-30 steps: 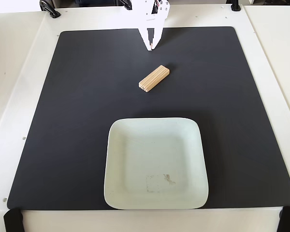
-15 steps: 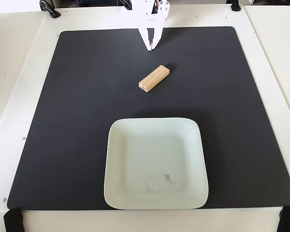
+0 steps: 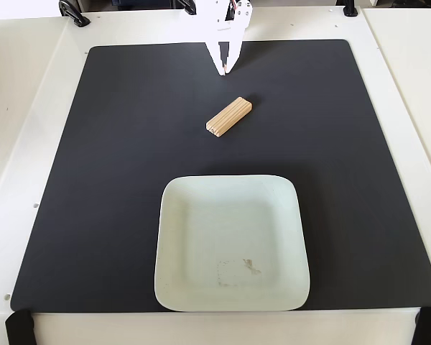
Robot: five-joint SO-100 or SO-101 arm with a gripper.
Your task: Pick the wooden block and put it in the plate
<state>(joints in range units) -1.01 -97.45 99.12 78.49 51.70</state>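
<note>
In the fixed view, the wooden block (image 3: 229, 116), a small light-tan grooved bar, lies diagonally on the black mat in the upper middle. The plate (image 3: 171, 237), pale mint-white and square with rounded corners and a faint smudge, sits below it near the front edge with nothing in it. My white gripper (image 3: 223, 70) hangs at the top centre, a short way above and slightly left of the block, not touching it. Its fingers meet at the tip, shut and holding nothing.
A large black mat (image 3: 115, 180) covers the white table (image 3: 29, 108). Black clamps sit at the table's top left (image 3: 73, 13), top right (image 3: 350, 10) and both front corners (image 3: 19, 328).
</note>
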